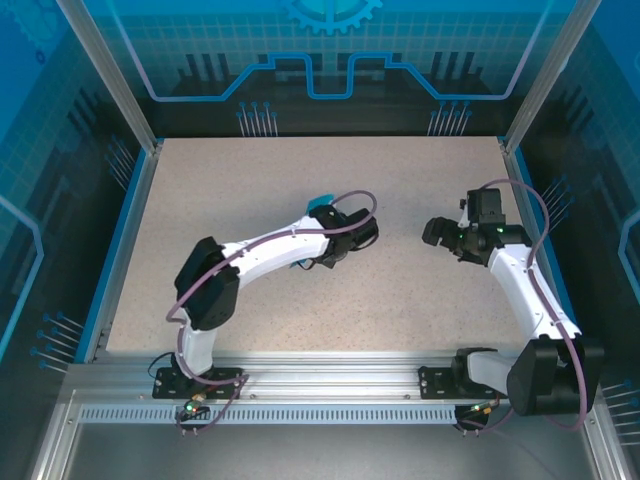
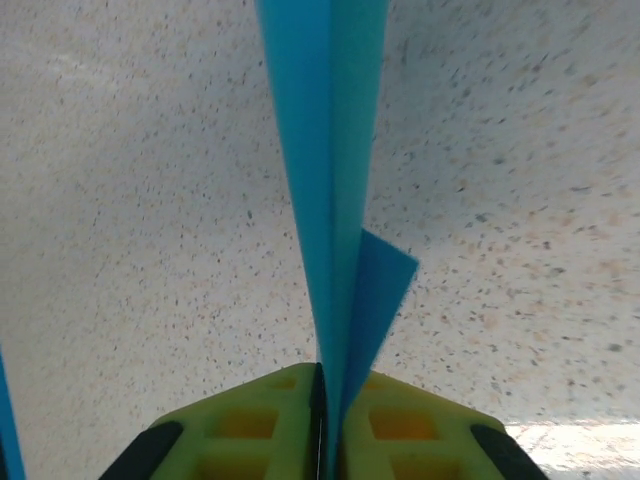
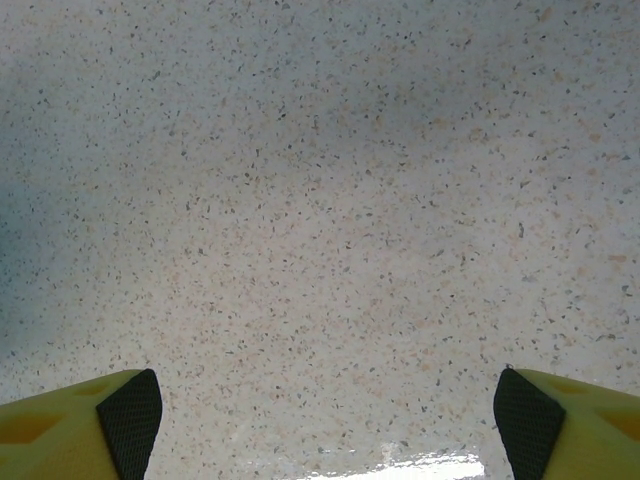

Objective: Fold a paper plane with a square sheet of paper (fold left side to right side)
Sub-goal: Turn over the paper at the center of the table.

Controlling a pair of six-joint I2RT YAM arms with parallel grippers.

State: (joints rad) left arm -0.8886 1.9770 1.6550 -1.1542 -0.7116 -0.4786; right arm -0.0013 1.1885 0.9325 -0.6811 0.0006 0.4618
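From above, the left gripper (image 1: pixel 343 240) is holding the teal paper plane (image 1: pixel 320 204) over the middle of the speckled table (image 1: pixel 250 180), and the right gripper (image 1: pixel 432 232) is hovering well apart. At the left wrist, yellow fingers (image 2: pixel 250 430) are pinching the folded paper edge-on. At the right wrist, the fingers (image 3: pixel 90 425) are standing spread wide above the tabletop.

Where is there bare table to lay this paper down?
Bare: the far strip of the table along the back wall, its left side beside the left arm's elbow, and the patch under the open right gripper. Crowded: mid-table, where the left gripper pinches the paper.
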